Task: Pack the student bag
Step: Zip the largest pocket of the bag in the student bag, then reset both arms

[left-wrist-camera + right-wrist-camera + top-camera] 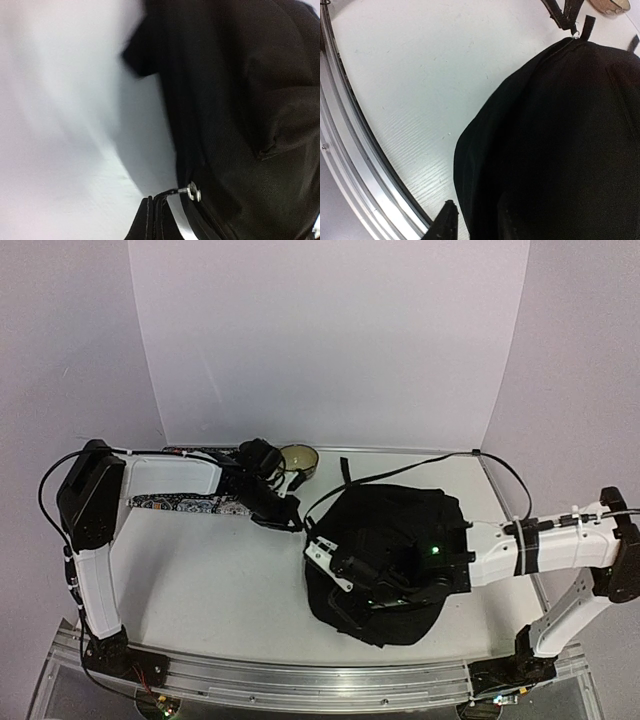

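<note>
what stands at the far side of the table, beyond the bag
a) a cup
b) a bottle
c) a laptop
a: a pale cup stands beyond the bag, off to its left, and no bottle or laptop shows.
</note>
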Motion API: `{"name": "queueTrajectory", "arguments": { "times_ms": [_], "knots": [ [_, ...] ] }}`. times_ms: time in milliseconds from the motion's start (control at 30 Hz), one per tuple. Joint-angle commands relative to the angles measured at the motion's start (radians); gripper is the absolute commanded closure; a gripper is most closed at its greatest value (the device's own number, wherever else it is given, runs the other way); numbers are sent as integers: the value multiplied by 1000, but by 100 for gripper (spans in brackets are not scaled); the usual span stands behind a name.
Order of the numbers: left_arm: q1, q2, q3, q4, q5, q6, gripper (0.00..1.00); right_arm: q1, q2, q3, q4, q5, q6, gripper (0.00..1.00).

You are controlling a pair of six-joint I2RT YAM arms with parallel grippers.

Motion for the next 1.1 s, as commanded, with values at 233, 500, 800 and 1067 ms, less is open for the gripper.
{"name": "queueTrajectory", "arguments": {
  "times_ms": [233,500,800,1067],
  "knots": [
    [109,-159,-29,21,-295,37,79,-166,123,284,-17,83,-50,14],
    [215,-354,-99,-10,-439,-56,30,-435,5,207,-7,283,-29,2],
    [482,-762,-261,-38,-564,-170,1,-747,-353,-37,0,487,26,2],
    [500,-1116,-318,-65,-742,-148,1,-770,-738,-184,0,638,-28,2]
  ]
}}
